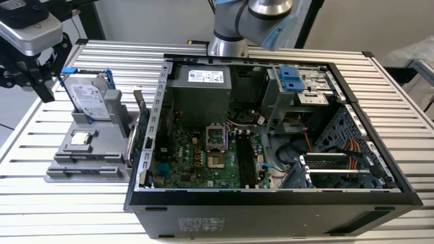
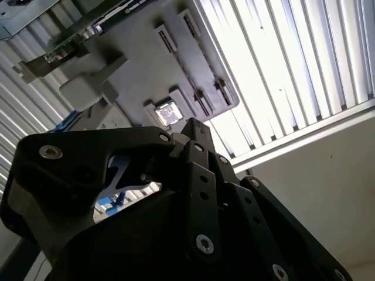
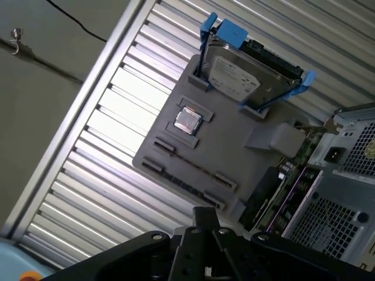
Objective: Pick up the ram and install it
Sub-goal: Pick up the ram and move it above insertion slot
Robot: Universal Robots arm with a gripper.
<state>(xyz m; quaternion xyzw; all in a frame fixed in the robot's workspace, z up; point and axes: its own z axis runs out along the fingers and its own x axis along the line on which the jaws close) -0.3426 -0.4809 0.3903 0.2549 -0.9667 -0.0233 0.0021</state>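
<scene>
Standing on its thin edge, the ram (image 3: 272, 196) sits in a slot along one side of the grey holder (image 3: 234, 146), the near side in the exterior view. Its long axis runs from left to right in the exterior view. On the same holder, the hard drive (image 1: 88, 99) stands upright in its blue frame, and the small processor chip (image 1: 81, 137) lies flat in front of it. Both lie behind the ram in the exterior view.

The pincer (image 1: 32, 84) hangs above the desk (image 1: 68, 213) off the holder's far corner, beside the hard drive. The ram therefore lies from it toward the exterior view's front and a little right, at the near end of the holder. The pincer is closed, and nothing shows in its hold. The ram is not yet lifted. The long black slots (image 1: 244, 160) on the board inside the case lie well apart from it, further to the exterior view's right.
</scene>
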